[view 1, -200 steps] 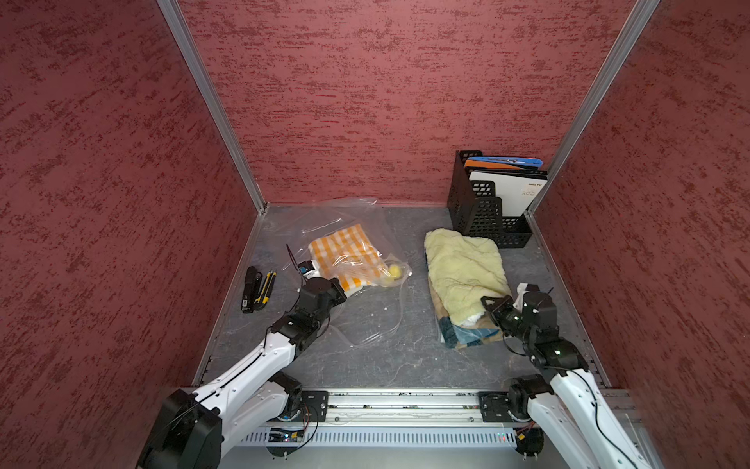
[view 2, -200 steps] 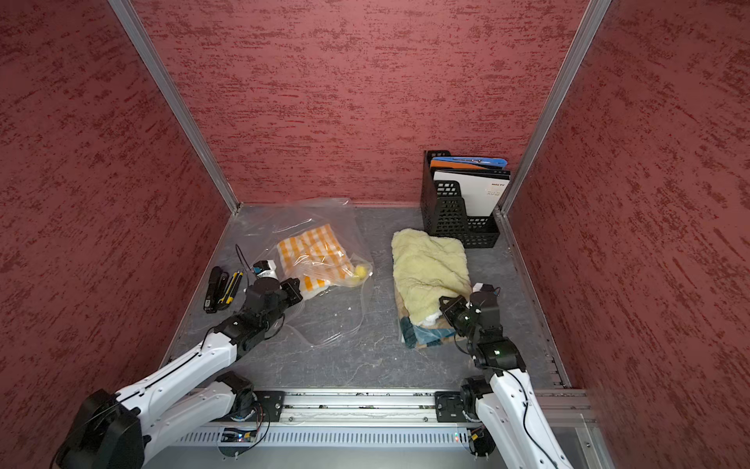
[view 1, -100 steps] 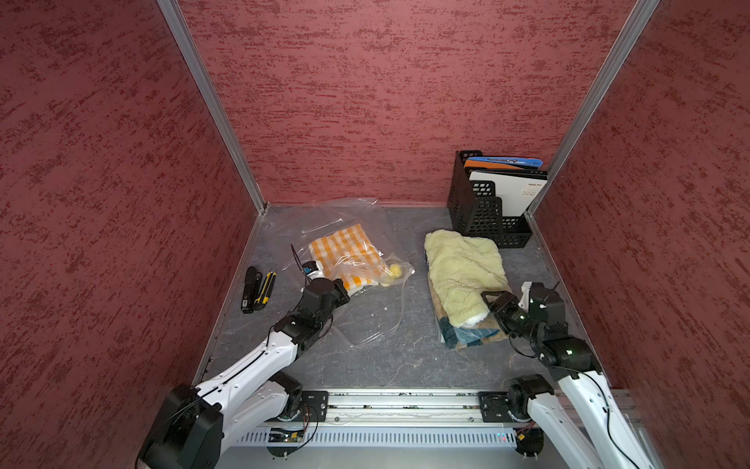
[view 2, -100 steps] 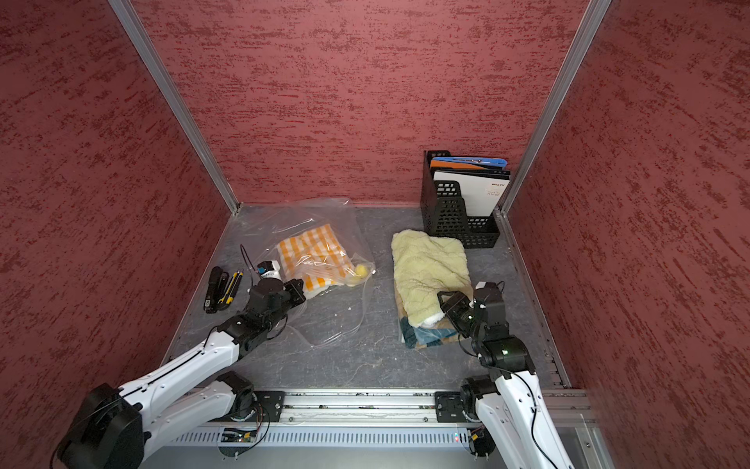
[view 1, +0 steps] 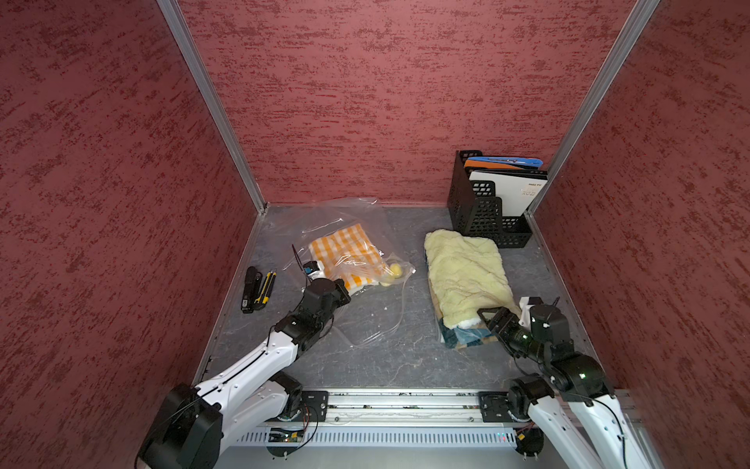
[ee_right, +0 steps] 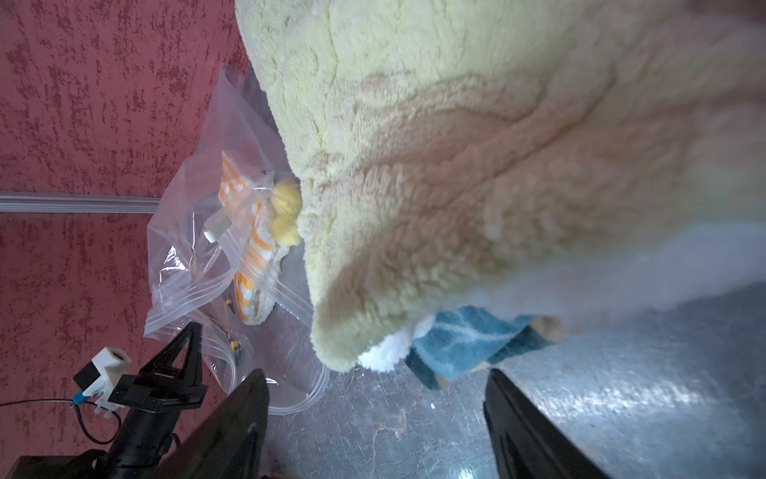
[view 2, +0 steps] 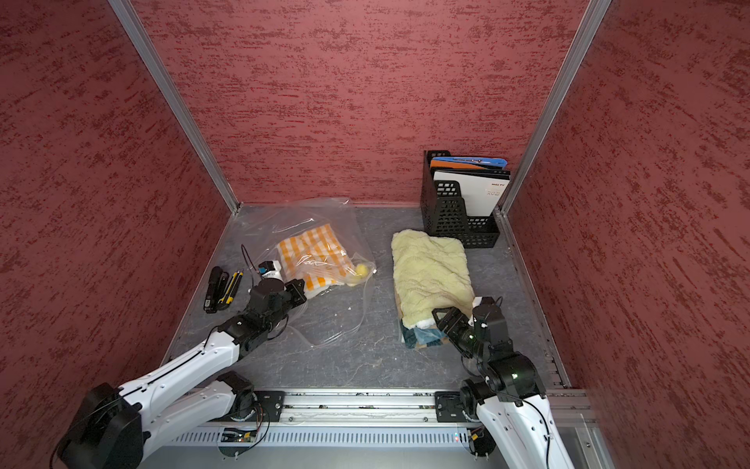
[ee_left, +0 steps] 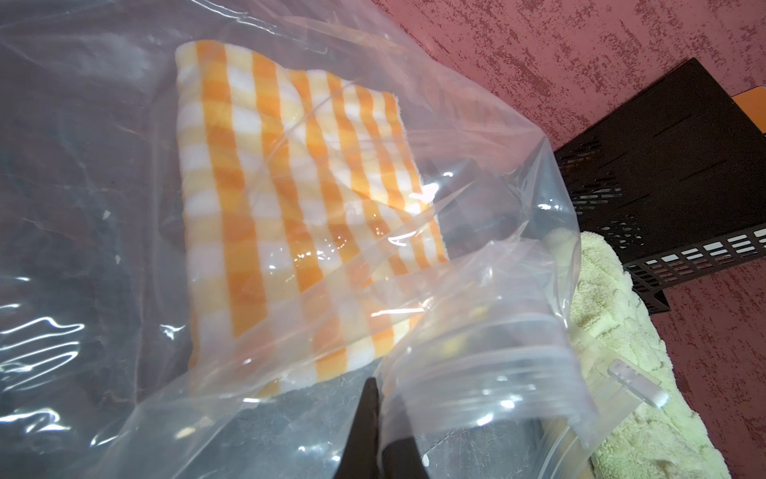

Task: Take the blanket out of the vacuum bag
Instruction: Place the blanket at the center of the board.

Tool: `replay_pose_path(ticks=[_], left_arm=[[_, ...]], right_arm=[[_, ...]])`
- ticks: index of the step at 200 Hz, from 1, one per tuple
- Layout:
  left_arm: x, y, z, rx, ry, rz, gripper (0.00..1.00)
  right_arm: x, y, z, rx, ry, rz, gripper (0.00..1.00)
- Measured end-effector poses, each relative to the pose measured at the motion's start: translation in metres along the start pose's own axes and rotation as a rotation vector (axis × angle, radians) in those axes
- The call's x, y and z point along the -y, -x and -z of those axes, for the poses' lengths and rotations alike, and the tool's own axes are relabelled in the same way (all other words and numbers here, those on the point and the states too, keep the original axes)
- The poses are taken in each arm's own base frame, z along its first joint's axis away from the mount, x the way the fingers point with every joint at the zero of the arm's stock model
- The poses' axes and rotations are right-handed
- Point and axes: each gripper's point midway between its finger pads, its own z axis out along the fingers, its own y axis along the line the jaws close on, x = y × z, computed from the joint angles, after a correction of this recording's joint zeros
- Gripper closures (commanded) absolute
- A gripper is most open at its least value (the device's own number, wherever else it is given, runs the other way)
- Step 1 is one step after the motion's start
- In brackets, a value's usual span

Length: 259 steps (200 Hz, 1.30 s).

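The clear vacuum bag (view 1: pixel 365 325) (view 2: pixel 292 223) lies at the left middle of the floor. An orange-and-white checked blanket (view 1: pixel 345 251) (ee_left: pixel 257 186) lies inside it. My left gripper (view 1: pixel 343 290) (ee_left: pixel 375 385) is shut on the bag's zip-strip edge beside the opening. A pale yellow fluffy blanket (view 1: pixel 462 276) (ee_right: pixel 456 145) lies outside the bag on the right, on top of a blue patterned cloth (view 1: pixel 466 339) (ee_right: pixel 464 340). My right gripper (view 1: pixel 493 314) (ee_right: pixel 375 375) stands open just short of that blanket's near end, holding nothing.
A black file rack (view 1: pixel 487 211) with folders stands in the back right corner. Black and yellow hand tools (view 1: pixel 255 288) lie by the left wall. Red walls close in on three sides, and a metal rail (view 1: pixel 406 400) runs along the front.
My right gripper has opened, let go of the yellow blanket's near end and drawn back a little. The left gripper has stayed shut on the bag, barely moving.
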Motion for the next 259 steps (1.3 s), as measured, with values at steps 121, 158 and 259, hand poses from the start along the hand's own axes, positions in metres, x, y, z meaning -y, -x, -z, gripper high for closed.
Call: replay_pose_path(ticks=[121, 158, 259], left_arm=[[0.004, -0.007, 0.000, -0.002, 0.003, -0.004, 1.00], [0.000, -0.011, -0.004, -0.016, 0.023, -0.011, 1.00], [0.002, -0.012, -0.009, -0.019, 0.024, -0.024, 1.00]], right_arm=[[-0.011, -0.023, -0.069, -0.001, -0.102, 0.091, 0.45], [-0.010, -0.022, -0.084, 0.005, -0.129, 0.101, 0.84], [-0.080, -0.010, -0.058, -0.008, 0.141, -0.061, 0.96]])
